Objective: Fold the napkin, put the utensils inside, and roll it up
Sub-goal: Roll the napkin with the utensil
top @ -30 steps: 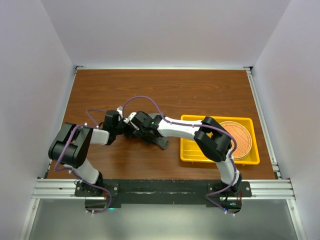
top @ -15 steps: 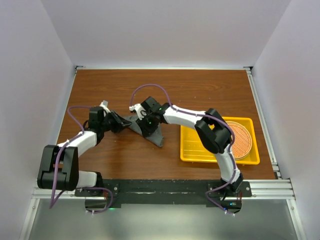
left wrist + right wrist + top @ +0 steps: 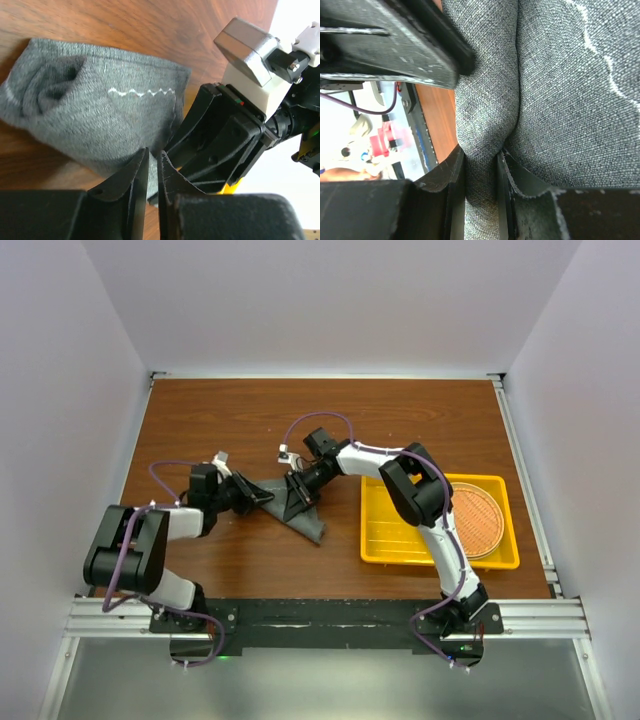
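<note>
The dark grey napkin (image 3: 308, 523) lies bunched in a narrow strip on the table's middle, between my two grippers. My left gripper (image 3: 265, 497) is nearly shut but empty, just above its left end. In the left wrist view the napkin (image 3: 100, 115) shows a pale zigzag stitch line beyond the left gripper (image 3: 153, 152). My right gripper (image 3: 297, 498) pinches a thick fold from the right. In the right wrist view this gripper (image 3: 480, 150) has the fold of napkin (image 3: 560, 100) squeezed between its jaws. No teal utensils show in any view.
A yellow tray (image 3: 400, 540) sits at the right front with a round woven orange-brown mat (image 3: 475, 518) in its right half. White walls enclose the table on three sides. The metal rail with both arm bases runs along the near edge.
Both grippers have drawn slightly apart and the right wrist has shifted back and right. More of the napkin now shows between and below them. The left arm's elbow has swung out.
</note>
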You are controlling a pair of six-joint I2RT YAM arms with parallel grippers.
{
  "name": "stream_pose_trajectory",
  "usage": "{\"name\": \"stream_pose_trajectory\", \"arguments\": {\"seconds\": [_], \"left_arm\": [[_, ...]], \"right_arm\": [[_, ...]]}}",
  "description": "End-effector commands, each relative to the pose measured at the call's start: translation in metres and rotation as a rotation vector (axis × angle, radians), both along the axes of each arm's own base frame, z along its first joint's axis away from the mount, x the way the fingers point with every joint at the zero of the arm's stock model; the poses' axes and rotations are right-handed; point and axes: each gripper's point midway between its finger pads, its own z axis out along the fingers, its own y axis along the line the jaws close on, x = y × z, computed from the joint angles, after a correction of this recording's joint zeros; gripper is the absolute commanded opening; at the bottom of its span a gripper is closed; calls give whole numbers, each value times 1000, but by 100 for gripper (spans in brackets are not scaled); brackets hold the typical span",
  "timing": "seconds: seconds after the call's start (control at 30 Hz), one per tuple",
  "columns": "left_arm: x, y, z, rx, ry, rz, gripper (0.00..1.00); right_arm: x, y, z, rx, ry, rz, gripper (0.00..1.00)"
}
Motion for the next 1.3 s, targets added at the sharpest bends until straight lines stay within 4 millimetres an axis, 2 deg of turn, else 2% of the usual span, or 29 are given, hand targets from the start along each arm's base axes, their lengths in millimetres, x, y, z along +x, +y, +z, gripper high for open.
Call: {"name": "stream_pose_trajectory", "arguments": {"seconds": [0.0,0.03,0.07,0.13,0.17,0.27,0.47,0.57,0.7,0.77,0.8,0.87,0.93,1.0,1.07,1.2,1.27], "left_arm": [[8,-2,-12,-2,-48,6,17],[7,0,-18,21,-57,0,16],[2,3,-31,39,-27,3,16],[3,8,-40,50,-37,15,15],[-4,8,-50,48,-9,10,15],[-13,8,-62,48,20,6,14],[-32,13,-77,87,66,-8,13],[-37,14,-83,92,86,-9,13],[-33,13,-82,79,94,-4,13],[-29,12,-78,82,83,-5,13],[-31,13,-80,89,94,-9,13],[-30,14,-80,99,105,-13,12],[-29,13,-80,103,106,-21,12],[-32,11,-81,92,123,-32,12],[-36,9,-82,81,146,-42,12],[-38,9,-77,81,165,-47,12],[-38,8,-74,76,177,-51,13]], "right_arm": [[-28,-41,-66,-300,97,-35,11],[-29,-45,-66,-315,98,-34,12],[-27,-46,-65,-328,81,-33,18],[-25,-48,-56,-336,55,-36,30],[-21,-50,-54,-355,25,-46,39],[-14,-56,-37,-390,-33,-66,46],[4,-70,-3,-453,-197,-74,49],[6,-70,2,-458,-242,-69,49],[1,-83,-13,-521,-312,-47,45],[-8,-101,-29,-601,-338,-29,41],[-11,-107,-31,-618,-359,-19,41],[-5,-116,-27,-680,-443,-24,41],[1,-108,-6,-687,-564,-22,44],[17,-103,11,-733,-696,-51,51],[15,-87,25,-719,-779,-48,57],[18,-53,38,-648,-884,-63,63],[11,-37,35,-623,-944,25,64]]}}
